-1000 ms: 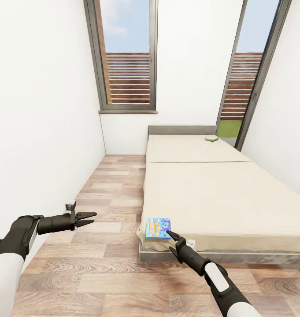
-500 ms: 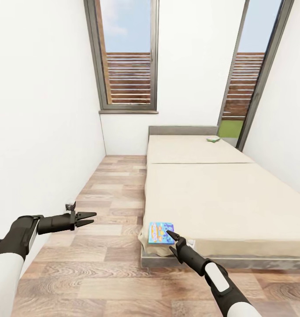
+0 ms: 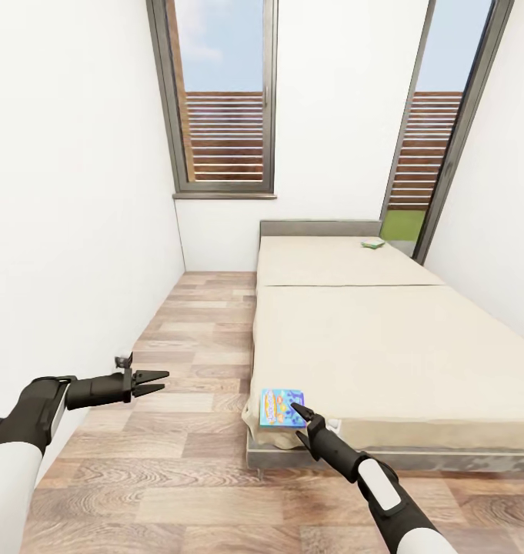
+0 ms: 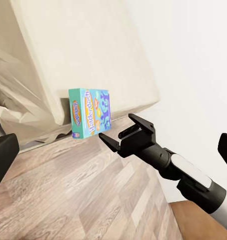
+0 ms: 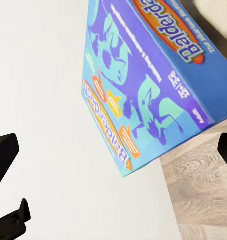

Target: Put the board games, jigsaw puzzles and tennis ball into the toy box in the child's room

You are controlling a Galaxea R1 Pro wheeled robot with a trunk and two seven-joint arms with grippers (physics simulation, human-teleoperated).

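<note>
Narrow white-walled child's room, wood-plank floor (image 3: 177, 431), two tall dark-framed windows (image 3: 223, 96) at the far end. Beige-covered bed (image 3: 369, 338) along the right side, grey headboard against the far wall. Blue board game (image 3: 281, 407) lying at the near left corner of the mattress, its edge at the very brink above the frame; seen from the left wrist as a colourful box (image 4: 90, 112) standing out at the bed's corner; large and close from the right wrist (image 5: 153, 90), "Balderdash" lettering legible. Second small green-and-white board game (image 3: 372, 243) far off near the headboard, toward the right-hand window. Right pincer (image 3: 298, 413) reaching up to the blue box, tips right at its near right corner, jaws parted wide in the left wrist view (image 4: 127, 133), nothing gripped. Left pincer (image 3: 158, 381) hanging over the floor well to the left of the bed, fingers spread wide, empty.
</note>
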